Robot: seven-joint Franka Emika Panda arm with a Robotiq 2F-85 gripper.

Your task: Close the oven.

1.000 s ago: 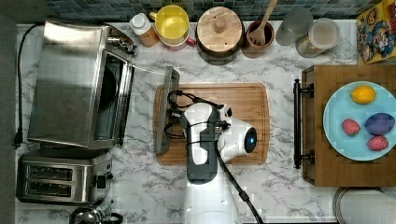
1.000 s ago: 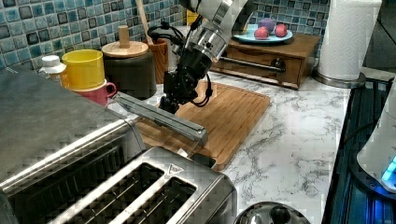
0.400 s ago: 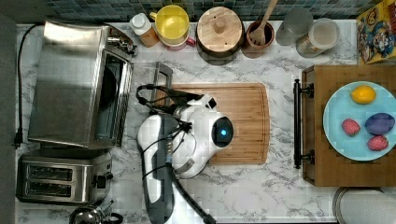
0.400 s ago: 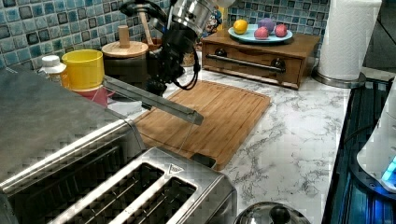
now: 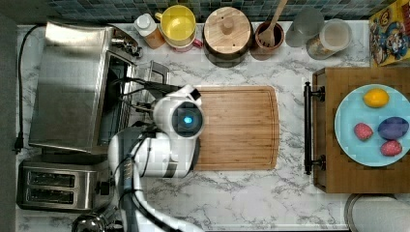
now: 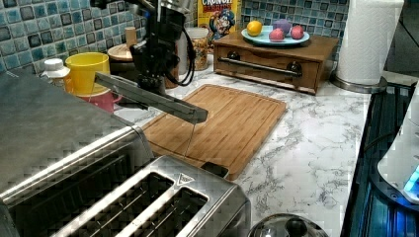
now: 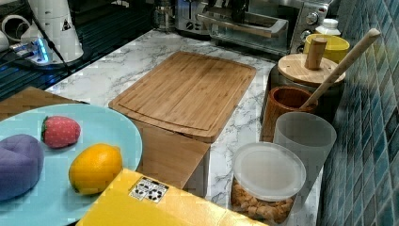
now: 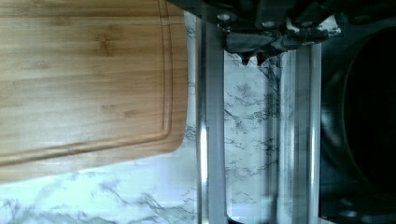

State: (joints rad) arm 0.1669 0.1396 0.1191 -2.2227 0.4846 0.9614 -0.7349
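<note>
The gripper (image 8: 254,53) sits at the raised door of the oven (image 5: 72,87), its two fingertips drawn nearly together and touching the door's frame beside the bar handle (image 8: 210,140); nothing is held between them. The oven stands at the top view's left edge of the marble counter (image 5: 290,193), behind the two-slot toaster (image 5: 53,186).

Step in hand: closing the door. In the left view the door (image 6: 148,96) is tilted up, about midway between flat and shut, so the task is judged roughly half done.

Next move: a continued push on the door toward the oven body, following the arc of the hinge, until the door meets the frame.

Clearances: the cutting board (image 5: 237,128) lies just beside the door's swing on the side away from the oven, and its surface is bare. The yellow cup (image 5: 178,21) and a small bottle (image 5: 147,29) stand near the oven's far corner, so drift that way risks contact.
</note>
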